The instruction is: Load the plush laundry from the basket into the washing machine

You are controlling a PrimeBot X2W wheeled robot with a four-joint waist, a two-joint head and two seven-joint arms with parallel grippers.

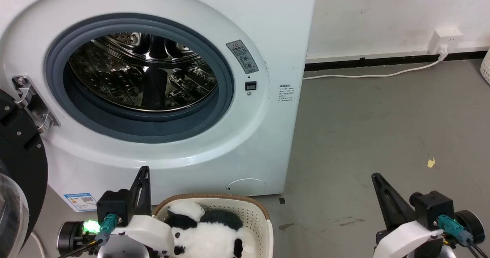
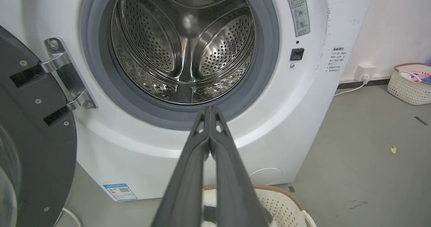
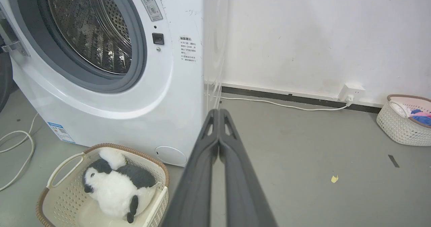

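While both hands close empty, plush laundry [image 3: 116,186] fills basket [image 3: 60,168].

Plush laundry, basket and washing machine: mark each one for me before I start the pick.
plush laundry [image 3: 114,189]: right wrist view, white belly fur.
basket [image 3: 64,200]: right wrist view, perforated side wall.
washing machine [image 2: 183,45]: left wrist view, steel drum's back wall.

The plush laundry [image 3: 116,188], a fluffy black-and-white penguin-like toy, lies on its side inside the basket [image 1: 252,214], its white belly showing, with black patches across its back and a dark flipper low on its body. The basket is cream plastic with perforated walls and a brown woven-look rim. It stands on the grey floor [image 1: 383,135], just in front of the washing machine [image 1: 268,28]. This white front-loader's black-framed glass door [image 1: 19,162] stands open at the left, baring the grey rubber ring [image 1: 226,82] and shiny steel drum [image 1: 141,74].
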